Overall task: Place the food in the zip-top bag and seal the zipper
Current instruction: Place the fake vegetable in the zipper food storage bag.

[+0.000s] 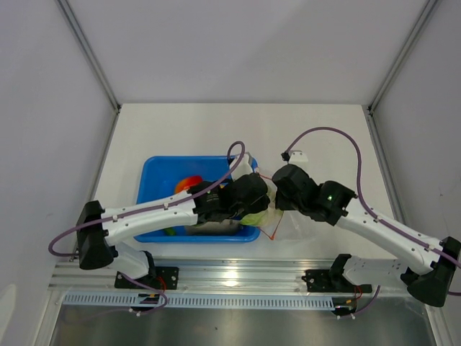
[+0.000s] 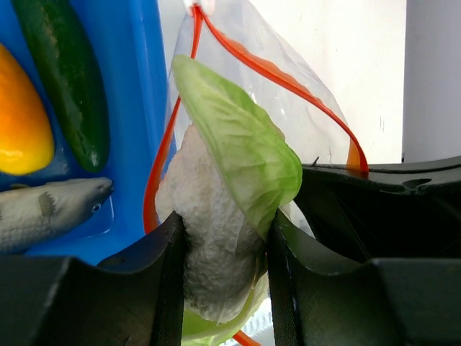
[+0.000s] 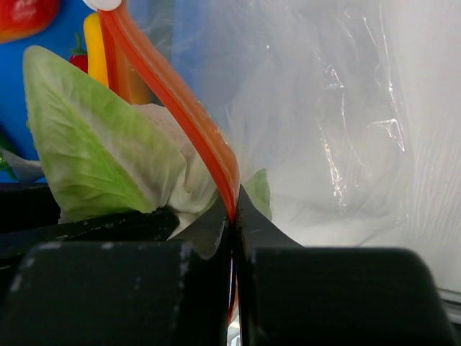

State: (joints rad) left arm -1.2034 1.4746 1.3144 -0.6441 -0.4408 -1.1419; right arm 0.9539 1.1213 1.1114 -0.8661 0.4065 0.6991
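Note:
My left gripper point(image 2: 223, 277) is shut on the cauliflower point(image 2: 216, 216), a white head with pale green leaves. Its leafy tip sits at the open mouth of the zip-top bag point(image 2: 302, 108), between the two runs of the red-orange zipper point(image 2: 266, 68). My right gripper point(image 3: 234, 216) is shut on one edge of the zipper point(image 3: 173, 101) and holds the clear bag point(image 3: 324, 130) up. From above, both grippers point(image 1: 256, 209) point(image 1: 277, 194) meet at the tray's right edge, with the cauliflower point(image 1: 253, 218) between them.
The blue tray point(image 1: 155, 187) lies left of the bag and holds a tomato point(image 1: 189, 183), a cucumber point(image 2: 65, 79), a mango point(image 2: 21, 108) and a grey fish point(image 2: 43, 213). A metal rail point(image 1: 238, 277) runs along the table's near edge.

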